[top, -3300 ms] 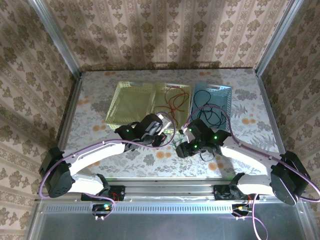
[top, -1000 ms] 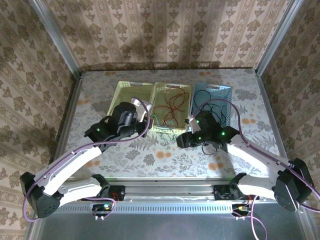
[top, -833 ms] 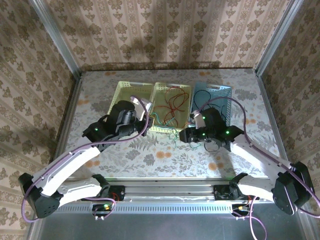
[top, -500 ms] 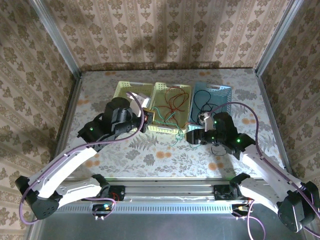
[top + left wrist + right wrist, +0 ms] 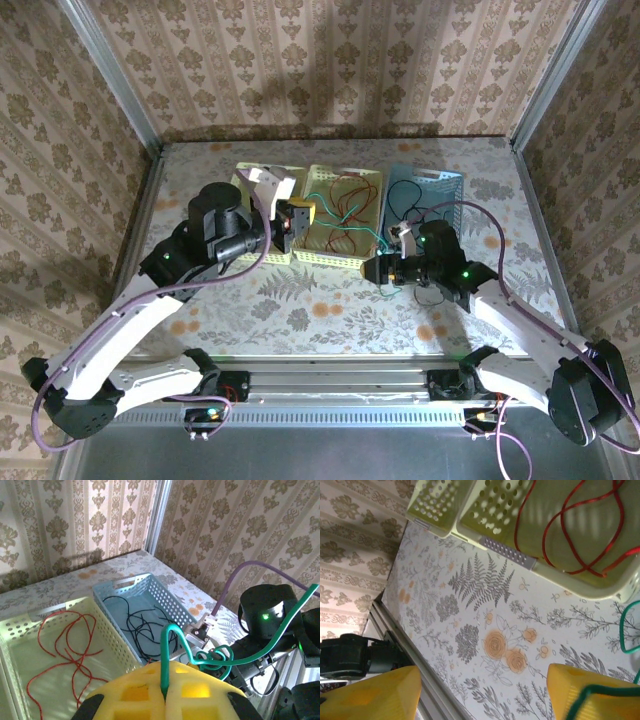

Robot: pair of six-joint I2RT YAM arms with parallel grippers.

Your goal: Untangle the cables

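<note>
Green cable (image 5: 164, 665) pinched
Left gripper (image 5: 165, 700) clamps it tight — right gripper (image 5: 482, 690) gapes wide, cable draped on one finger (image 5: 592, 687).

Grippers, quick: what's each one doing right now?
Left gripper: closed on the green cable.
Right gripper: open, holding nothing.

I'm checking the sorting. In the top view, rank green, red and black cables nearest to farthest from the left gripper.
1. green cable: held in the left gripper.
2. red cables: middle basket, beside it.
3. black cables: blue basket, far right.
</note>
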